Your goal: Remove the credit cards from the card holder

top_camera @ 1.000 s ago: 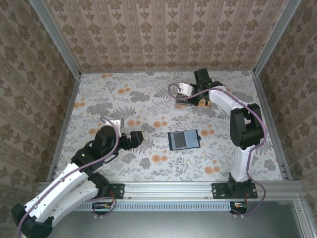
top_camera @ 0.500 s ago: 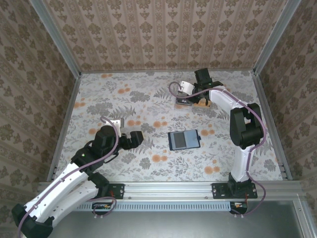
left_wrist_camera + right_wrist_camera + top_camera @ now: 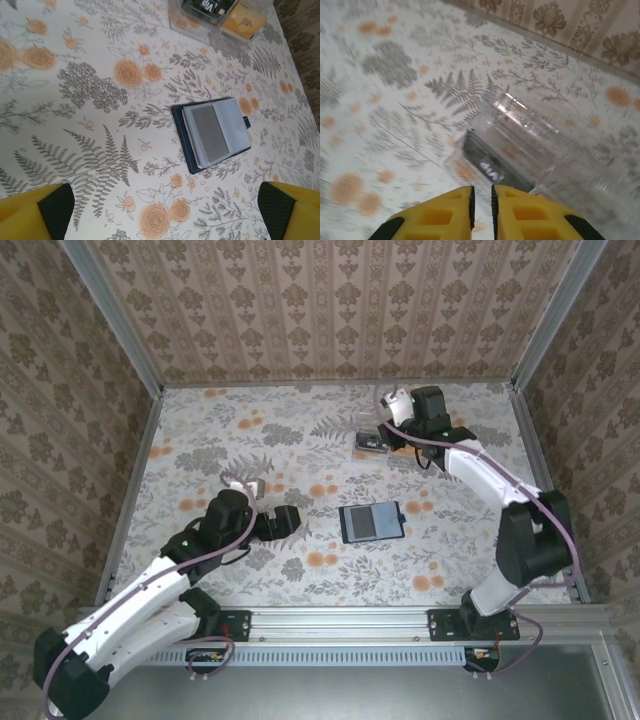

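The card holder (image 3: 371, 522) is lying open and flat just right of centre in the top view, untouched and apart from both arms. In the left wrist view a grey card (image 3: 209, 134) is still sitting in its inner face, so the job is probably not finished. The left gripper (image 3: 288, 521), jaws spread wide, is edging right toward it from centre-left. At upper right the right gripper (image 3: 481, 192), fingers drawn almost together and empty, is swinging round over the clear box (image 3: 372, 444), apparently after a drop.
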